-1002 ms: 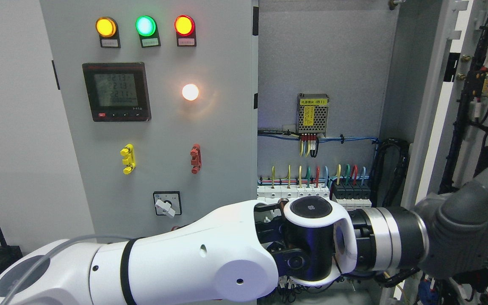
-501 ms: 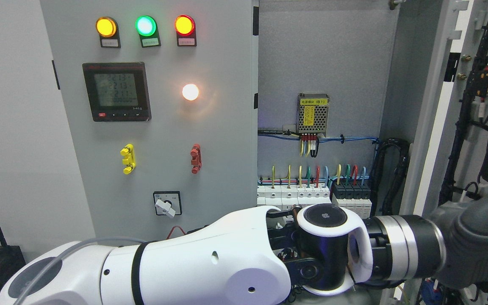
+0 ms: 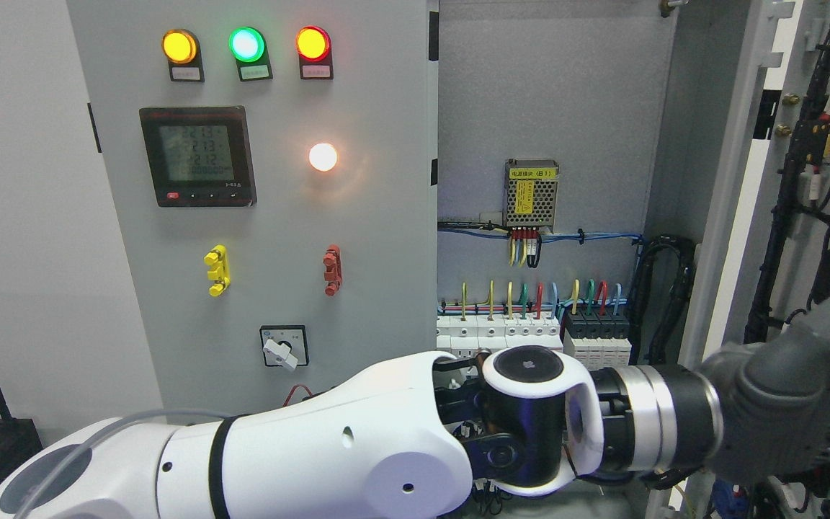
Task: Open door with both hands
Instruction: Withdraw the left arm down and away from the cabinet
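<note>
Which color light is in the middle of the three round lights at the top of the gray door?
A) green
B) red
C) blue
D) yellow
A: the green light glows between the yellow light on its left and the red light on its right.

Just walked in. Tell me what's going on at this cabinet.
The robot is working on an electrical cabinet. Its left arm comes in from the lower left and reaches across to the right door, which already stands swung open, showing the power supply and the row of breakers inside. The left hand sits at the lower part of that door; its grip cannot be made out. The left door, with its lit indicator lamps and meter, is closed. The right arm is out of view.
</note>
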Tool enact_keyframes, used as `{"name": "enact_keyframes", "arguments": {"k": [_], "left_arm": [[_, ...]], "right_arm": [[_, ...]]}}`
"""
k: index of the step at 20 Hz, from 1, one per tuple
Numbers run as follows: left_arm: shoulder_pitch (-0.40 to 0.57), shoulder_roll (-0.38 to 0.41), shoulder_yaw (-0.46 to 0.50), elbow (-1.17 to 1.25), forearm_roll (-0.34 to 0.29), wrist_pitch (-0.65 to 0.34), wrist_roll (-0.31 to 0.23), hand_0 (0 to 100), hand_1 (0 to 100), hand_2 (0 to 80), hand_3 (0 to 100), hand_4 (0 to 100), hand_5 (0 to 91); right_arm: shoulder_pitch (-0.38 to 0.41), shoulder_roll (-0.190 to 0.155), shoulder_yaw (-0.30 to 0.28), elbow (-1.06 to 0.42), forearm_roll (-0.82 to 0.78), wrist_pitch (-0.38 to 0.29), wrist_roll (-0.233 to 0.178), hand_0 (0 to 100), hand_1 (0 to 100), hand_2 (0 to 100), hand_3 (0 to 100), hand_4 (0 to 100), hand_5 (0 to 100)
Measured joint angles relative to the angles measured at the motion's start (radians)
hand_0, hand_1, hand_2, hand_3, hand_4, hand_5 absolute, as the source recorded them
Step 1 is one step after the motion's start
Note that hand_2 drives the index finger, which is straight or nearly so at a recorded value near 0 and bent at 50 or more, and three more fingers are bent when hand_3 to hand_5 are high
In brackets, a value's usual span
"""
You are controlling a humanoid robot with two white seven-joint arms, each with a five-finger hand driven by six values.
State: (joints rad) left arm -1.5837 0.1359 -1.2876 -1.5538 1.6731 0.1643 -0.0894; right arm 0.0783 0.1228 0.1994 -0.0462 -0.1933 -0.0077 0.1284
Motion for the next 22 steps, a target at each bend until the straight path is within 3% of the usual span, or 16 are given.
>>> {"name": "enact_keyframes", "arguments": {"k": [6, 11, 16, 22], "left_arm": [[0.110, 0.198, 0.018, -0.056, -0.004, 0.006, -0.115, 0, 0, 0.0, 0, 0, 0.0], [0.287, 0.398, 0.079, -0.128, -0.081, 0.007, -0.239, 0, 0, 0.0, 0, 0, 0.0], [0.559, 0.575, 0.208, -0.180, -0.182, 0.010, -0.354, 0, 0, 0.0, 0, 0, 0.0], [0.961, 0.716, 0.458, -0.216, -0.311, -0.005, -0.392, 0, 0, 0.0, 0, 0, 0.0]], "right_arm": [[0.000, 0.000, 0.000, 0.000, 0.000, 0.000, 0.000, 38, 0, 0, 0, 0, 0], [0.000, 0.000, 0.000, 0.000, 0.000, 0.000, 0.000, 38, 0, 0, 0, 0, 0], [0.000, 0.000, 0.000, 0.000, 0.000, 0.000, 0.000, 38, 0, 0, 0, 0, 0], [0.000, 0.000, 0.000, 0.000, 0.000, 0.000, 0.000, 38, 0, 0, 0, 0, 0]]}}
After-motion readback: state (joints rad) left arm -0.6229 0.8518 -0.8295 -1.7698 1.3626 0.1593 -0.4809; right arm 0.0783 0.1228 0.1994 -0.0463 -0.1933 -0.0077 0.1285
